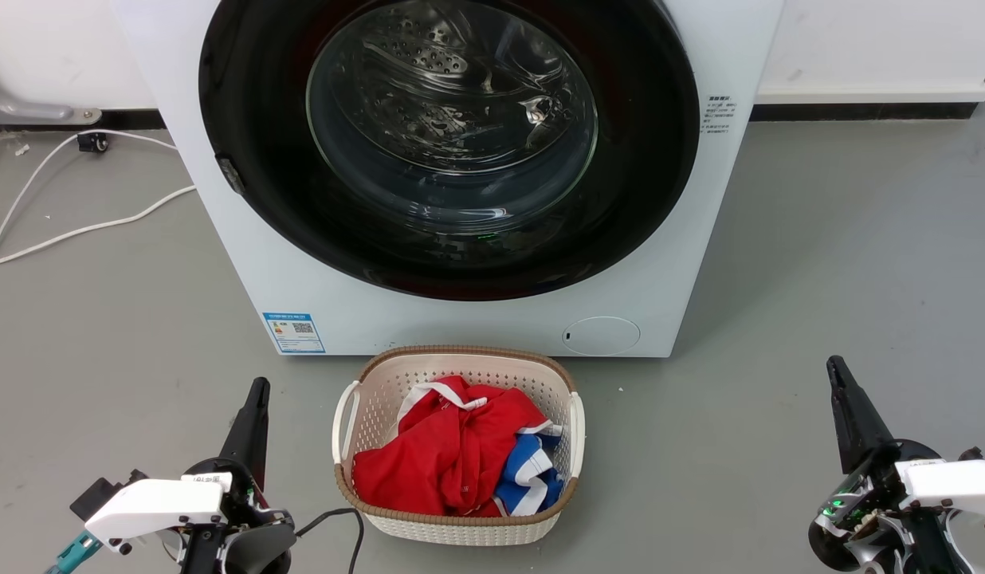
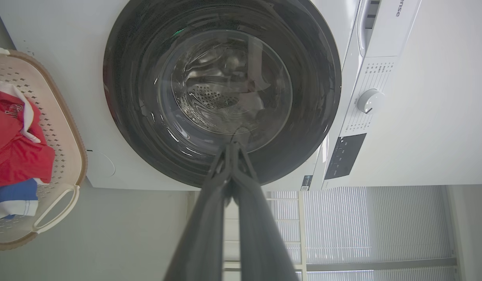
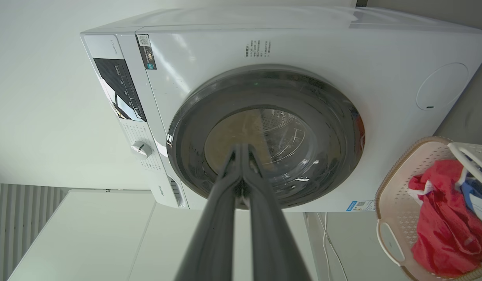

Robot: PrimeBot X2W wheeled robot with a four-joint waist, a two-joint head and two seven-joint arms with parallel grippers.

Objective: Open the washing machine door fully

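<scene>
Both closed, nothing held

Near left on the floor, the left gripper is empty, fingers together. At the far edge the washing machine door sits flush on the washing machine. Near right, the right gripper matches.

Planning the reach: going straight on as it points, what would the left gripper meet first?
Probably the washing machine door; nothing stands between it and the left gripper, though depth is unclear.
</scene>
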